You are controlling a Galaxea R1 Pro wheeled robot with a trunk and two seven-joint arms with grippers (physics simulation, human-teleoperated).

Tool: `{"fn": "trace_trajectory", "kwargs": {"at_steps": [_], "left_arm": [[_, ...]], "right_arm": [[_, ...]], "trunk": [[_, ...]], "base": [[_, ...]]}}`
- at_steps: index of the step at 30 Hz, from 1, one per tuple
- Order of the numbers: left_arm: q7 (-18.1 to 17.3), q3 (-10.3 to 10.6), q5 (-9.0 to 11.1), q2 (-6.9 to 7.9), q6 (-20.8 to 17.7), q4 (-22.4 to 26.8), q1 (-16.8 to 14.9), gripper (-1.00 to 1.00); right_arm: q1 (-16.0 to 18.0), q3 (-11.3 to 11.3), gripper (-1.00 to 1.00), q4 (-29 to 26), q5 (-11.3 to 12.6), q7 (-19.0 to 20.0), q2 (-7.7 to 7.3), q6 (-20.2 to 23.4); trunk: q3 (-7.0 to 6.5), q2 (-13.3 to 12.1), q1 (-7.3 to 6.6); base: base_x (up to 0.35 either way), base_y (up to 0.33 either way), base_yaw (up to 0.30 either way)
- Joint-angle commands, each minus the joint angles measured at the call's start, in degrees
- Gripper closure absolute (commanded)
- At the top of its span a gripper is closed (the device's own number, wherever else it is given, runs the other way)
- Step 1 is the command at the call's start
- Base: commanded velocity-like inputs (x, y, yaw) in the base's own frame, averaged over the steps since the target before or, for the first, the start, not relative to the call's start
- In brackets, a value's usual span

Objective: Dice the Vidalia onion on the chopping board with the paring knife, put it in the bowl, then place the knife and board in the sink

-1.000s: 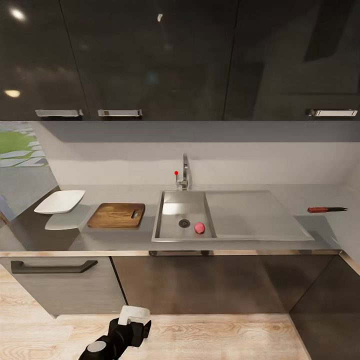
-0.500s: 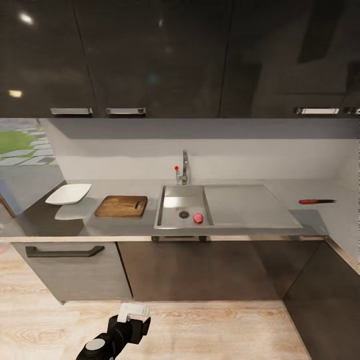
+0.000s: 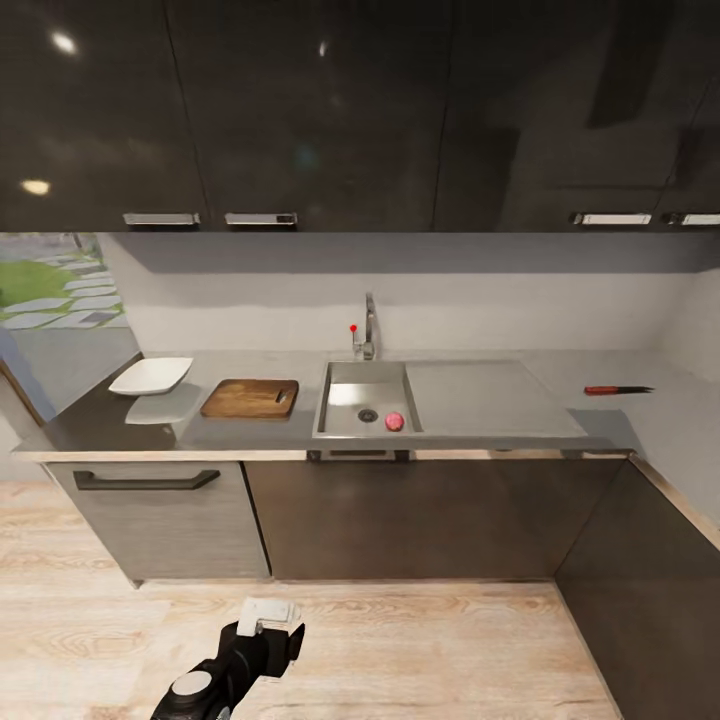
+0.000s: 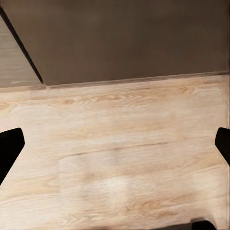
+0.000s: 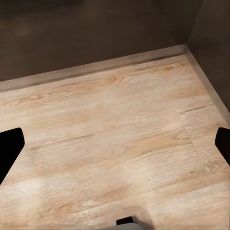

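- In the sink [image 3: 340, 425], beside the round drain near the basin's front right corner, we see the Vidalia onion [image 3: 394, 421], a small pinkish-red ball.
- The sink is a grey rectangular basin with a flat drainboard to its right and a chrome tap [image 3: 368, 335] with a red knob behind it.
- On the tabletop [image 3: 90, 425], left of the sink, lies the chopping board [image 3: 250, 398], brown wood with a small slot near its right end.
- Further left sits the bowl [image 3: 151, 376], a shallow white squarish dish; we see nothing in it.
- The paring knife [image 3: 617, 389], red-handled with a dark blade, lies far right on the tabletop, well apart from the sink.
- Our left tool [image 3: 262, 628] hangs low over the wooden floor [image 3: 450, 650], well apart from the onion.
- In both wrist views the dark fingertips [image 4: 8, 148] [image 5: 9, 146] stand wide apart over bare floor, so we take both tools as released.
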State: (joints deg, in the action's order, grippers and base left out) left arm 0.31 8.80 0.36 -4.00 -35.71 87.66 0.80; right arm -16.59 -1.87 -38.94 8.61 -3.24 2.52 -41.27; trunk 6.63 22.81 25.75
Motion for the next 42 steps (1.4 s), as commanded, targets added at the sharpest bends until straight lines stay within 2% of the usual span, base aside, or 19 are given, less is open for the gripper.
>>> {"fn": "trace_trajectory", "kwargs": {"at_steps": [1,3,9,12,14,15,17,20,21,22,23,25,26,28,31,36,38,40,42], "left_arm": [[0.03,-0.01,0.01,-0.59,-0.31,0.51,-0.04,-1.0],[0.04,-0.01,-0.03,-1.97,-0.74,0.92,-0.16,-1.0],[0.04,-0.01,-0.07,-3.87,-3.8,1.29,-1.9,-1.0],[0.04,0.1,-0.01,-4.4,-5.01,1.35,-5.23,-1.0],[0.04,0.17,0.07,-4.61,-6.22,1.37,-8.32,-1.0],[0.01,0.22,0.2,-4.72,-9.31,1.37,-11.59,-1.0],[-0.1,0.24,0.34,-4.79,-13.28,1.38,-15.6,-1.0],[-0.16,0.24,0.52,-4.86,-16.3,1.38,-20.09,-1.0],[-0.16,0.25,0.96,-4.93,-19.46,1.38,-26.89,-1.0],[-0.15,0.25,1.61,-4.94,-20.51,1.38,-29.78,-1.0],[-0.15,0.25,2.13,-4.95,-20.89,1.38,-31.19,-1.0],[-0.07,0.25,5.66,-4.96,-21.77,1.33,-36.48,-1.0],[-0.02,0.25,6.74,-4.96,-21.9,1.31,-37.64,-1.0],[0.17,0.25,10.13,-4.96,-22.19,1.06,-41.24,-1.0],[0.25,0.25,11.62,-4.96,-22.3,0.44,-43.22,-1.0],[0.3,0.48,12.38,-4.93,-22.37,-1.6,-44.28,-1.0],[0.27,1.48,12.49,-4.85,-22.42,-2.76,-44.46,-1.0],[0.22,5.47,12.45,-4.28,-22.37,-3.7,-44.58,-1.0],[0.2,7.42,12.37,-3.75,-22.29,-3.47,-44.61,-1.0]], "right_arm": [[-0.02,-0.06,-1.0,-0.09,0.09,0.01,0.03,-0.04],[-0.02,-0.06,-1.0,-0.09,0.09,0.01,0.03,-0.04],[-0.02,-0.06,-1.0,-0.09,0.09,0.0,0.03,-0.04],[-0.02,-0.06,-1.0,-0.09,0.09,-0.01,0.03,-0.04],[-0.02,-0.06,-1.0,-0.05,0.09,0.02,0.03,-0.04],[-0.02,-0.06,-1.0,-0.02,0.09,0.0,0.03,-0.04],[-0.02,-0.06,-1.0,-0.01,0.09,-0.01,0.03,-0.04],[-0.02,-0.06,-1.0,0.0,0.09,-0.01,0.0,-0.04],[-0.02,-0.06,-1.0,0.04,0.09,-0.01,-0.03,0.02],[-0.02,-0.06,-1.0,0.06,0.09,-0.01,-0.04,0.03],[-0.02,-0.06,-1.0,0.07,0.09,-0.01,-0.04,0.03],[-0.02,-0.06,-1.0,0.11,0.09,-0.01,-0.05,0.04],[-0.02,-0.06,-1.0,0.13,0.09,-0.01,-0.05,0.04],[-0.02,-0.06,-1.0,0.19,0.09,-0.01,-0.05,0.04],[-0.02,-0.06,-1.0,0.29,0.09,-0.01,-0.05,0.04],[-0.02,-0.06,-1.0,0.4,0.09,-0.01,-0.05,0.04],[-0.02,-0.06,-1.0,0.42,0.09,-0.01,-0.05,0.04],[-0.02,-0.06,-1.0,0.49,0.09,-0.01,-0.05,0.03],[-0.02,-0.06,-1.0,0.5,0.09,-0.01,-0.05,0.02]], "trunk": [[0.1,0.11,0.04],[0.1,0.11,0.04],[0.1,0.11,0.04],[0.1,0.11,0.04],[0.1,0.11,0.04],[0.1,0.11,0.04],[0.1,0.11,0.04],[0.1,0.11,0.04],[0.1,0.11,0.04],[0.1,0.11,0.04],[0.1,0.11,0.04],[0.1,0.11,0.04],[0.1,0.11,0.04],[0.1,0.11,0.04],[0.1,0.11,0.04],[0.1,0.11,0.04],[0.1,0.11,0.04],[0.1,0.11,0.04],[0.1,0.11,0.04]], "base": [[-0.017,0.0,0.0],[-0.009,0.0,0.0],[-0.003,0.0,0.0],[0.0,0.0,0.0],[0.0,0.0,0.0],[0.0,0.0,0.0],[0.0,0.0,0.0],[0.0,0.0,0.0],[0.0,0.0,0.0],[0.0,0.0,0.0],[0.0,0.0,0.0],[0.0,0.0,0.0],[0.0,0.0,0.0],[0.0,0.0,0.0],[0.0,0.0,0.0],[0.0,0.0,0.0],[0.0,0.0,0.0],[0.0,0.0,0.0],[0.0,0.0,0.0]]}}
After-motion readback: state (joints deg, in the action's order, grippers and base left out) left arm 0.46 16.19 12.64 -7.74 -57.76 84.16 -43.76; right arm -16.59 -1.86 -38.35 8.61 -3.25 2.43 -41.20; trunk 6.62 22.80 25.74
